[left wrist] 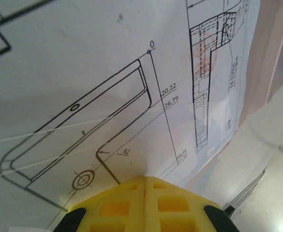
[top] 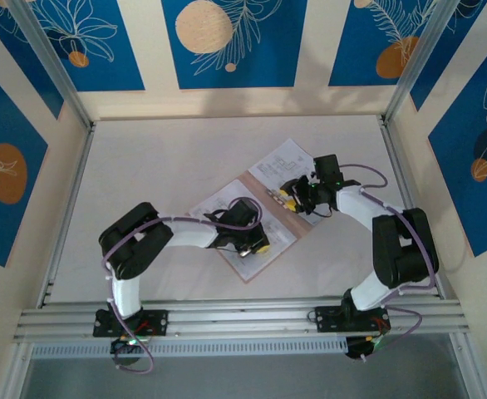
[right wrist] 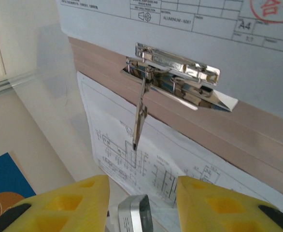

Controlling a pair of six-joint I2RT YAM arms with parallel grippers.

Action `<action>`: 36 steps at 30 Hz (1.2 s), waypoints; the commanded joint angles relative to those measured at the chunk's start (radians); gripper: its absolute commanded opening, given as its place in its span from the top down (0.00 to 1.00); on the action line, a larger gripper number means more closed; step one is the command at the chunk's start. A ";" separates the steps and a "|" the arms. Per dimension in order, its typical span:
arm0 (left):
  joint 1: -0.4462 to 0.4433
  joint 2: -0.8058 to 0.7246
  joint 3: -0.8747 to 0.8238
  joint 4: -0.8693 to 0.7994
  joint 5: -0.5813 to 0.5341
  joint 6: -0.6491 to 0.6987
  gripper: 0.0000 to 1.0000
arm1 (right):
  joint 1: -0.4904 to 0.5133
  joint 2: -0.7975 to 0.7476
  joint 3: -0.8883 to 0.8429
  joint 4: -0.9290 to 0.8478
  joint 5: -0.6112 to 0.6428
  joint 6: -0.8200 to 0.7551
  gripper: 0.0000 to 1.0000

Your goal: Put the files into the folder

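The folder [top: 289,229] lies open in the middle of the table, pinkish-tan, with white printed files [top: 283,162] spread over both leaves. My left gripper [top: 258,246] is shut, its yellow tips [left wrist: 145,180] resting on a line-drawing sheet [left wrist: 107,58]. My right gripper [top: 287,200] hovers open just before the folder's metal clip [right wrist: 173,72], whose lever [right wrist: 139,118] stands raised over a sheet [right wrist: 170,169]. A small silvery block sits between the right fingers [right wrist: 86,195]. The tan folder spine [right wrist: 257,130] runs under the clip.
Aluminium rails [top: 243,320] carry both arm bases at the near edge. Blue patterned walls [top: 227,41] close in the back and sides. A small silvery block [right wrist: 134,215] shows low between the right fingers, touching neither.
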State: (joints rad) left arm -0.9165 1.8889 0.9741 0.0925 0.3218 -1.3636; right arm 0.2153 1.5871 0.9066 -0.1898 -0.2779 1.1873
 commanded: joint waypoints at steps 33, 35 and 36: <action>-0.015 0.050 0.003 -0.096 0.001 0.005 1.00 | 0.000 0.113 0.056 0.056 -0.060 0.001 0.82; -0.016 0.050 0.003 -0.096 0.000 0.005 1.00 | 0.000 0.111 0.057 0.055 -0.060 -0.001 0.83; -0.015 0.050 0.003 -0.095 0.000 0.005 1.00 | 0.000 0.111 0.055 0.053 -0.060 -0.003 0.83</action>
State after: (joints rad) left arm -0.9169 1.8950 0.9810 0.0902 0.3290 -1.3628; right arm 0.2153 1.7012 0.9600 -0.1326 -0.3153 1.1873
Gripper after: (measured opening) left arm 0.049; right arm 0.172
